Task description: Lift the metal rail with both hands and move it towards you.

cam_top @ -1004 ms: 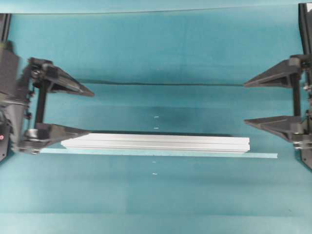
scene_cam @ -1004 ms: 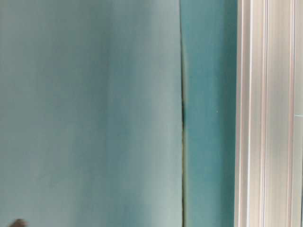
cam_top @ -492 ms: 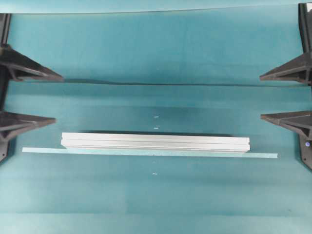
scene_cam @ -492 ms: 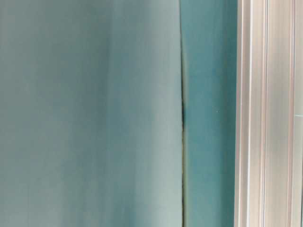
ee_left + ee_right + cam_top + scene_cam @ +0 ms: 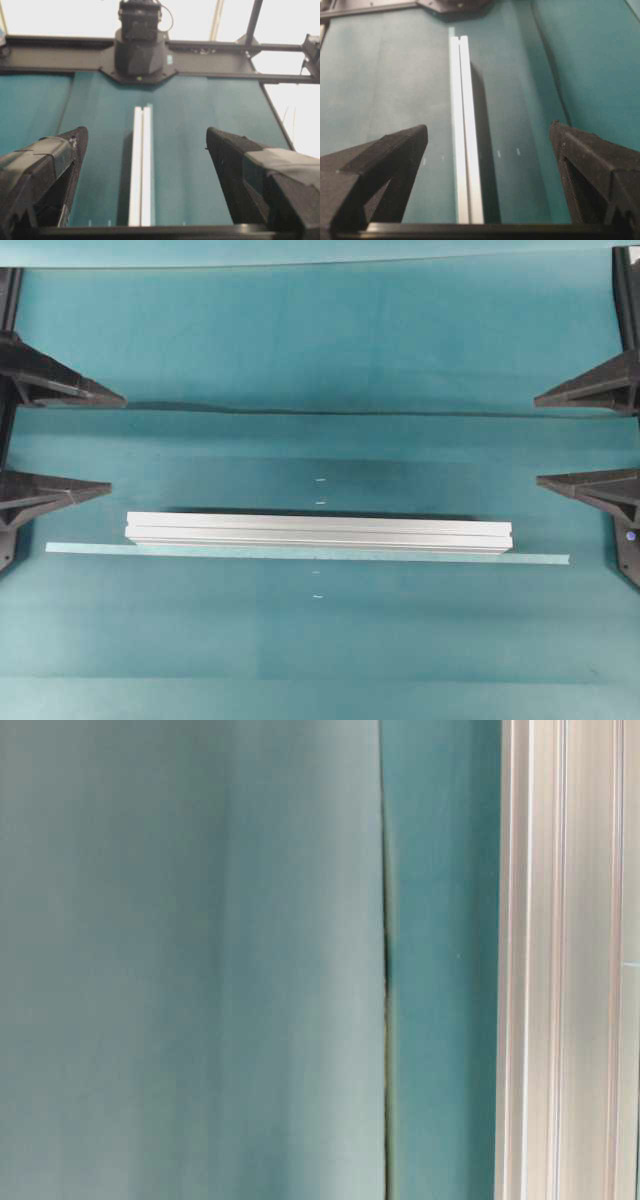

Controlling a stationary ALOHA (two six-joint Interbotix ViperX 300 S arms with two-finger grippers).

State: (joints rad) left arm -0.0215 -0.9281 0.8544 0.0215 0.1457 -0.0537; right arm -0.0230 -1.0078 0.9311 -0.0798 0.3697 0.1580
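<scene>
Four views: overhead, table-level, left wrist, right wrist.

Overhead, metal rail (image 5: 319,532): lies flat on the teal table (image 5: 320,340), lengthwise across the picture, a little below centre.
Overhead, tape strip (image 5: 540,559): thin, pale teal, runs along the rail's lower edge and extends past both rail ends.
Overhead, left gripper (image 5: 55,443): at the left edge, jaws spread wide, nothing between them; lower finger tip lies up and left of the rail's left end, apart from it.
Overhead, right gripper (image 5: 588,438): at the right edge, jaws spread wide, holding nothing; well apart from the rail's right end.

Table-level, rail (image 5: 565,960): fills the right side as a grooved silver band; teal surface beside it shows a dark seam (image 5: 386,960). No gripper in this view.

Left wrist, gripper (image 5: 145,137): both black fingers frame the view, wide apart, empty.
Left wrist, rail (image 5: 140,165): on the table between the fingers, left of centre, running away from the camera.

Right wrist, gripper (image 5: 490,132): fingers wide apart, gripping nothing.
Right wrist, rail (image 5: 464,135): on the table between the fingers, touching neither.
</scene>
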